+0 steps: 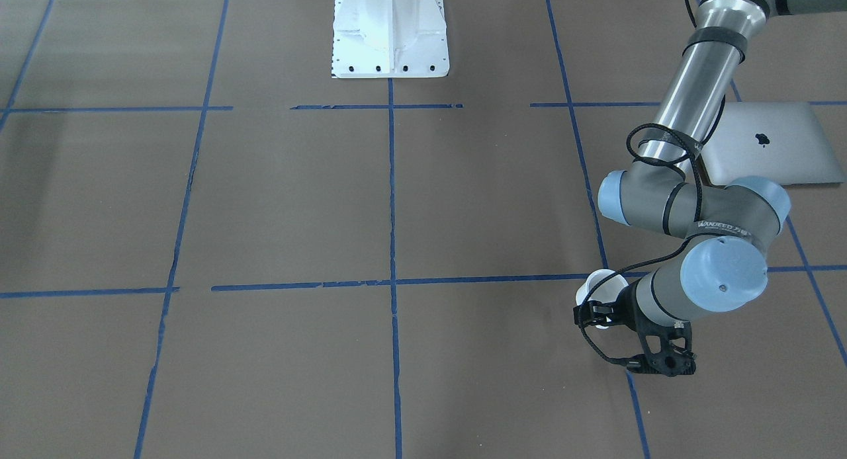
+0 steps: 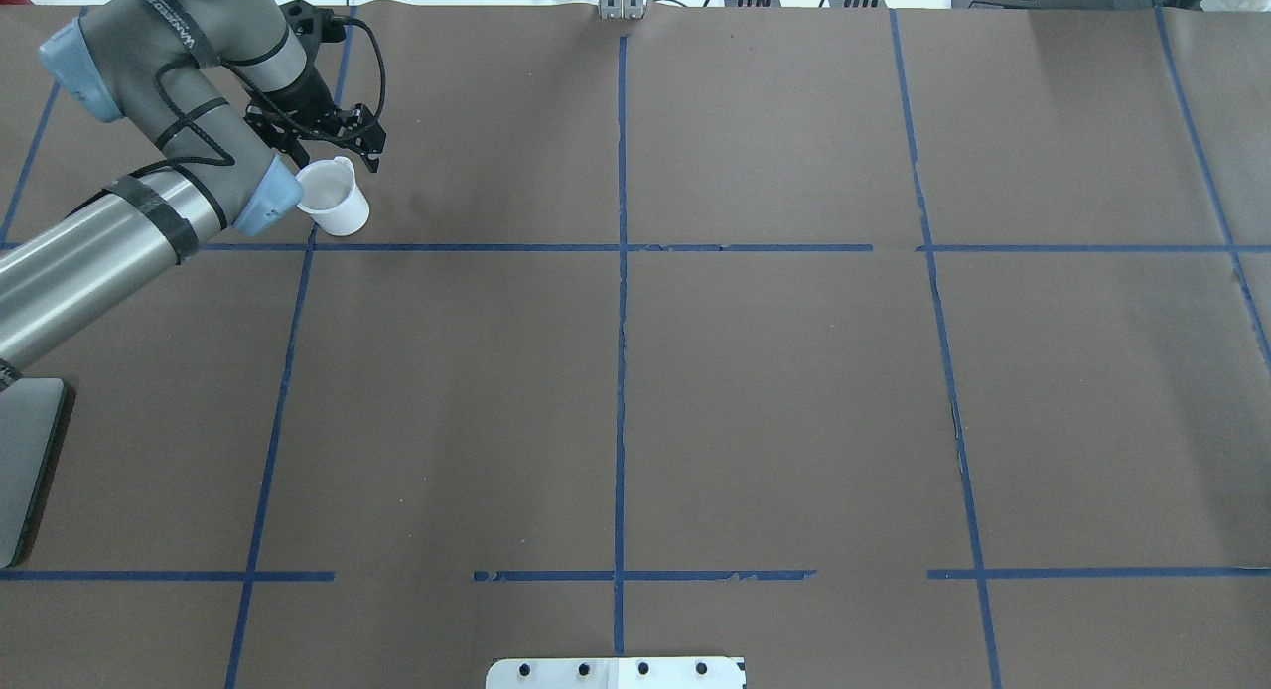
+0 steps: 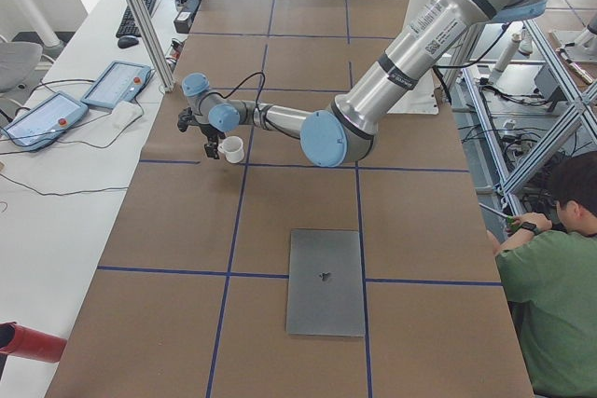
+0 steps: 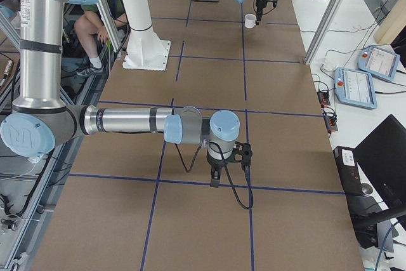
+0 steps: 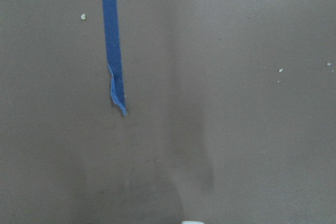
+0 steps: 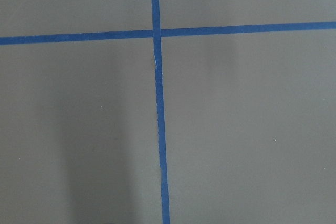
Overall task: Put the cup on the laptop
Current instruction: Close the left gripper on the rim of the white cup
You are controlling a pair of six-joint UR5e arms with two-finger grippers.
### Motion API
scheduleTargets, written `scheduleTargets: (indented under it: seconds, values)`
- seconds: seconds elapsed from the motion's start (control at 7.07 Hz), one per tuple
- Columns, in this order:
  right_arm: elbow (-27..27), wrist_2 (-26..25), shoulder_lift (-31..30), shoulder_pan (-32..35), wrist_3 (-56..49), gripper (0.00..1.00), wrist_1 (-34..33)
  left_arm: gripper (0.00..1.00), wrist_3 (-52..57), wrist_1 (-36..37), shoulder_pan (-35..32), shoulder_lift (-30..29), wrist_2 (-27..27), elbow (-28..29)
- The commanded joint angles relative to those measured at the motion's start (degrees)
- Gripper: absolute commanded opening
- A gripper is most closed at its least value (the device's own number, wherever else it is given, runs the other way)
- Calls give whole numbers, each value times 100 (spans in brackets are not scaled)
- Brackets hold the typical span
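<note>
Closest to the lens at the table's right end: the right arm (image 4: 127, 120), silver tube with pale-blue joint caps, stretched out low over the brown paper-covered table (image 1: 298, 201). Its black right gripper (image 4: 216, 181) points down near a crossing of the blue tape lines (image 1: 392, 201). It shows only in this side view, so fingers wide or narrow: cannot tell (its own wrist camera shows just paper and tape).

Farther along: left arm (image 1: 688, 88) bent at the elbow, black left gripper (image 1: 592, 311) right at the small white tapered cup (image 1: 603, 284). Dark fingers (image 1: 599, 308) lie against the cup's handle side. Not pinching it: the gripper is open. Cup's open rim faces up; it sits in the table's left half, just past a tape line on the operators' side. Standing, not lifted.

Thin silver-grey closed laptop (image 1: 774, 145) lies flat, dark logo up, nearer the left end and nearer the robot. Cup well apart from laptop, not on it.

White pedestal (image 1: 389, 29) stands at mid-table on the robot's side. Off to the side, a person (image 3: 550, 314) in a green shirt sits by the metal frame.
</note>
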Motion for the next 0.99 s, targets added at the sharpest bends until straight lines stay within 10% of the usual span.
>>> scheduleTargets:
  seconds: [0.0, 0.57, 0.85]
  values:
    - [0, 0, 0, 0, 0, 100, 0, 96, 6, 0, 18, 0, -1, 33]
    - [0, 0, 0, 0, 0, 100, 0, 0, -3, 0, 18, 0, -1, 51]
    - [0, 0, 0, 0, 0, 100, 0, 0, -46, 0, 0, 0, -1, 34]
